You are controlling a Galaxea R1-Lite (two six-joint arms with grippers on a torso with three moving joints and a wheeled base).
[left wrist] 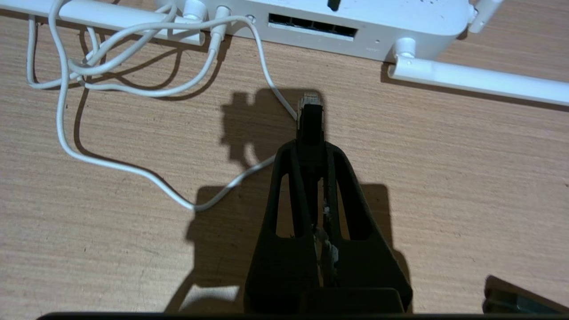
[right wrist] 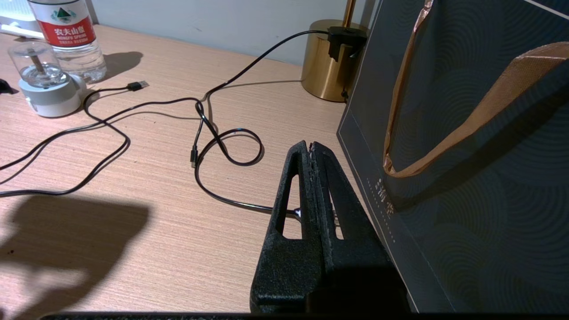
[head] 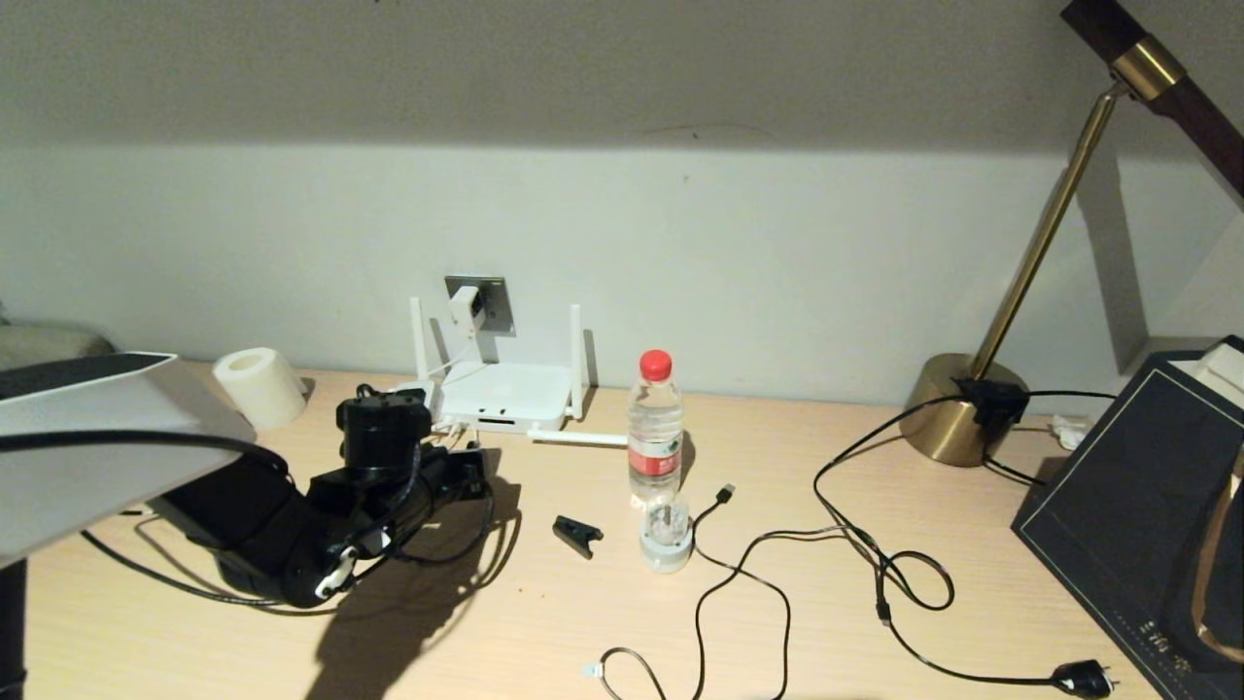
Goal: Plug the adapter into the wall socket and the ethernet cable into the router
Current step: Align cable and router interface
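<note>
Before the router (left wrist: 355,20) | left gripper (left wrist: 310,133) clenched on ethernet cable (left wrist: 310,106) plug, held level and facing the ports for insertion | adapter (head: 466,303) seated in wall socket (head: 496,301) | right gripper (right wrist: 311,149) parked, closed empty

Left gripper (left wrist: 310,144): over the desk (head: 544,622), in front of the router (head: 505,394), with the ethernet cable (left wrist: 310,116) plug between its fingertips.
Router: straight ahead of the plug, apart from it, against the wall.
Adapter (head: 466,305): in the wall socket (head: 481,304), above and behind the router.
Adapter cord (left wrist: 133,171): on the desk, left of the left gripper.
Bottle (head: 655,428): right of the left gripper.
Right gripper (right wrist: 313,149): beside a bag (right wrist: 466,155), which lies to its right.
</note>
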